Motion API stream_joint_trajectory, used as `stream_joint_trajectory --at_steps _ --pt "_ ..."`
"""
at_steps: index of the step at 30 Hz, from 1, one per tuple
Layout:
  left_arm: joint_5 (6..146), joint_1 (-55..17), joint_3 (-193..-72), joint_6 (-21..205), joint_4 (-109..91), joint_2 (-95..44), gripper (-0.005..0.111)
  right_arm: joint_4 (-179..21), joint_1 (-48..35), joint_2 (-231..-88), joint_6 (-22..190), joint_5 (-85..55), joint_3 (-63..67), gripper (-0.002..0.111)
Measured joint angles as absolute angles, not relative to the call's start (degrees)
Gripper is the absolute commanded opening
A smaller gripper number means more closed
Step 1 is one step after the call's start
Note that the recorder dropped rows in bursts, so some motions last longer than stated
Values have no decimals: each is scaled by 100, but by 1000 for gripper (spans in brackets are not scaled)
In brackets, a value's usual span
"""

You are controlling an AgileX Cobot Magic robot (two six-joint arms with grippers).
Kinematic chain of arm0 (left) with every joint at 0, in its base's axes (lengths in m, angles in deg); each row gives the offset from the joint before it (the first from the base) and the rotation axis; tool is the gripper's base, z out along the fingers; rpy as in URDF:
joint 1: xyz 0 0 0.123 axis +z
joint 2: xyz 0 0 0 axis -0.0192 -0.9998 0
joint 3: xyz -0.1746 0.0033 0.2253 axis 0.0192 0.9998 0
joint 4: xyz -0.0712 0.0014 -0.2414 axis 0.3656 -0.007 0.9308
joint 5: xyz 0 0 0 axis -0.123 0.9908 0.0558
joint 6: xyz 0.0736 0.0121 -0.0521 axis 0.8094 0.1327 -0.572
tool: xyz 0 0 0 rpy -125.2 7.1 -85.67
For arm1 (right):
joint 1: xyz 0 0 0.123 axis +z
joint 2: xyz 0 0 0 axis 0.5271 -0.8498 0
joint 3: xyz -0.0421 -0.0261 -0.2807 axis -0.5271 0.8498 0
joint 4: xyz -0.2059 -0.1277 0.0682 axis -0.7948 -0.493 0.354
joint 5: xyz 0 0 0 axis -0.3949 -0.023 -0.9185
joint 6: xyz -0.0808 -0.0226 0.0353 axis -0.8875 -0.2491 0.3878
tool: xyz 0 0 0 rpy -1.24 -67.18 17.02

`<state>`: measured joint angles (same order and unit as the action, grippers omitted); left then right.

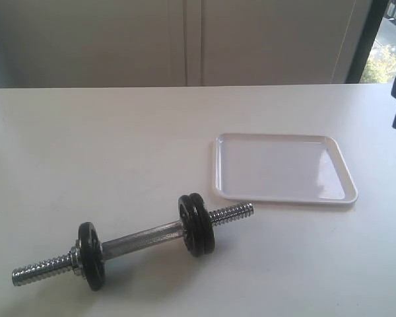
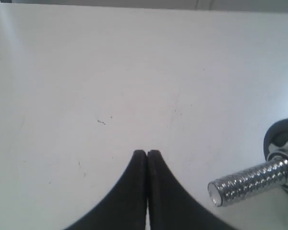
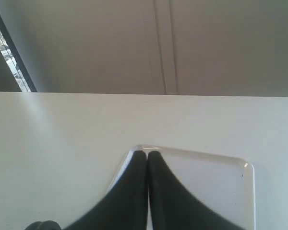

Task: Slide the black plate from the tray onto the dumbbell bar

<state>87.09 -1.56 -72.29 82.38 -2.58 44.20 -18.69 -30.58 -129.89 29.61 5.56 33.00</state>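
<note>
The left gripper [image 2: 147, 153] and the right gripper [image 3: 147, 154] are both hanging pressed together on nothing, while the black plate [image 1: 206, 232], off the tray [image 1: 346, 191], is apparently sitting outermost on the right end of the dumbbell bar [image 1: 142, 239], risking slipping off if the bar rolls.

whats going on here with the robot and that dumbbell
Nothing is being handled right now. The dumbbell bar lies on the table with one black disc near one end and two black discs together near the other. The tray is empty. Both grippers are shut on nothing: the left gripper hangs by the bar's threaded end, the right gripper over the tray's edge.
</note>
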Motion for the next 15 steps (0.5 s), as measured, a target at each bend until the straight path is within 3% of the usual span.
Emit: stream_joint_trajectory --at_steps 15 --pt "8863 -36 -7219 8523 -274 4420 0 -1869 -3058 -12989 2961 556 3300 0"
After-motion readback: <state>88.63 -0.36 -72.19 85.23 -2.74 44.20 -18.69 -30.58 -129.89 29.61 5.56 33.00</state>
